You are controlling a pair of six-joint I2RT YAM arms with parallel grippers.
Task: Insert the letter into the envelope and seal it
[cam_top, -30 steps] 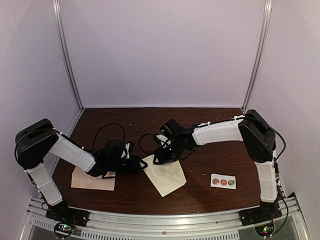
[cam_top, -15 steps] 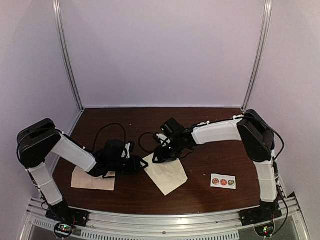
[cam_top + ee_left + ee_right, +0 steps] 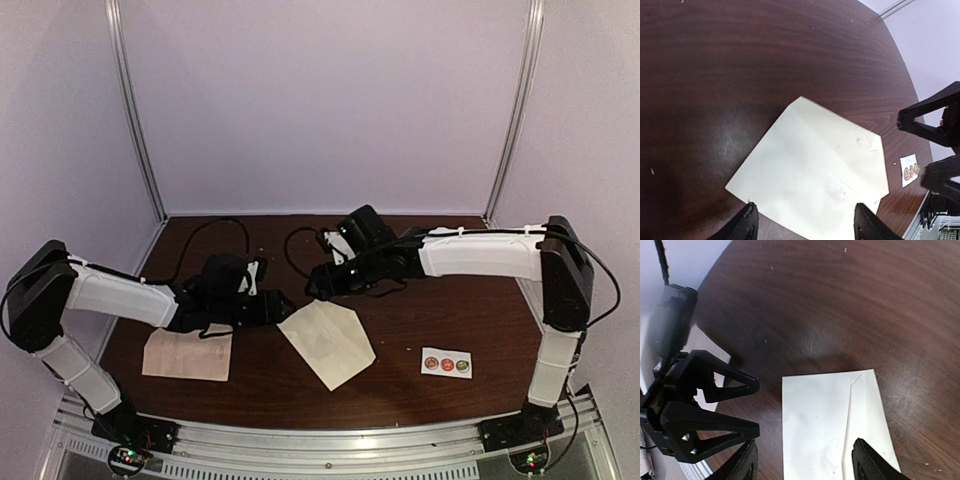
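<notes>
We see our left tool [image 3: 278,306] and right tool [image 3: 318,284] both spread wide, gripping nothing. The envelope [image 3: 328,342] lies flat on the desk [image 3: 440,310], at 5 o'clock from the left tool and 6 o'clock from the right.

The dark wood table [image 3: 450,320] bears the envelope [image 3: 327,342] flat by the middle of its near edge, a pinkish sheet [image 3: 187,355] toward the near left corner, a sticker strip [image 3: 446,362] toward the near right

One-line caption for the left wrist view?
Open left hand above the cream envelope lying flat on the wood table, open right hand opposite.
</notes>
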